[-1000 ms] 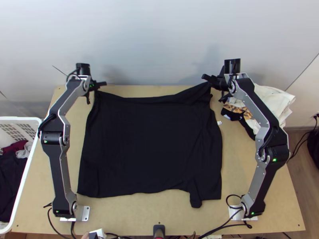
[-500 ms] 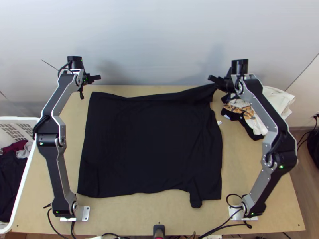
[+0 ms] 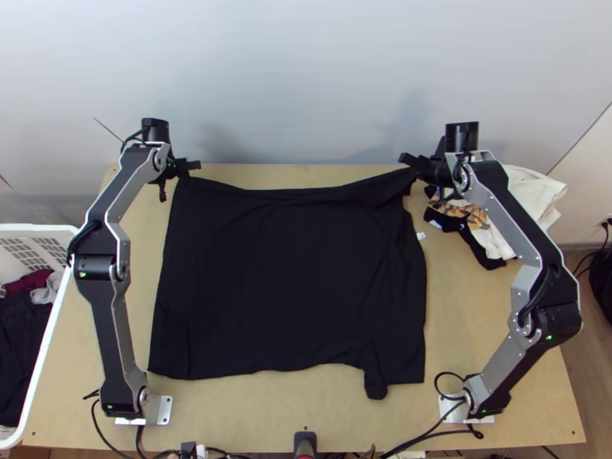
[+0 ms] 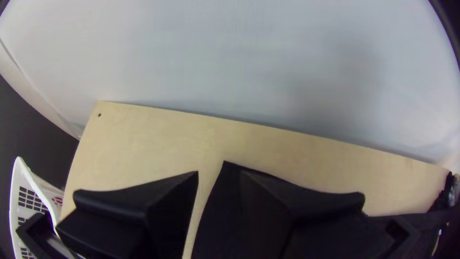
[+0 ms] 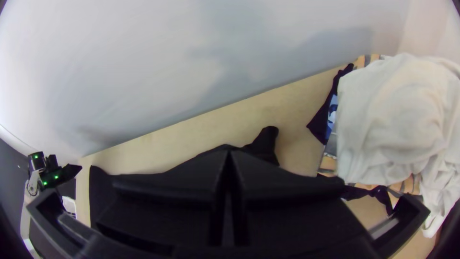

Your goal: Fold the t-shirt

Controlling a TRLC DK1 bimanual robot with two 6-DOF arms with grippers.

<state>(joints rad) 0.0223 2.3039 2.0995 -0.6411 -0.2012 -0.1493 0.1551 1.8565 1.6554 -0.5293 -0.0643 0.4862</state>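
The black t-shirt point(image 3: 291, 283) lies spread on the table, with a small sleeve-like flap jutting out along its near edge. At its far left corner stands my left gripper point(image 3: 193, 165). In the left wrist view the left gripper point(image 4: 219, 174) is open, its fingers on either side of the t-shirt's corner point(image 4: 230, 175). My right gripper point(image 3: 407, 161) is at the far right corner, where the cloth rises to it. In the right wrist view the right gripper point(image 5: 228, 154) is shut on the black t-shirt point(image 5: 266, 144), with cloth showing beyond the fingertips.
A pile of white and patterned clothes point(image 3: 528, 195) lies at the table's far right. At the left edge is a white basket point(image 3: 65, 306) holding dark clothes. The pale wall point(image 3: 306, 84) rises behind the table's far edge.
My left gripper moved away from the far left corner, up and to the left, then came back to it. The right gripper shifted right, drawing the far right corner with it.
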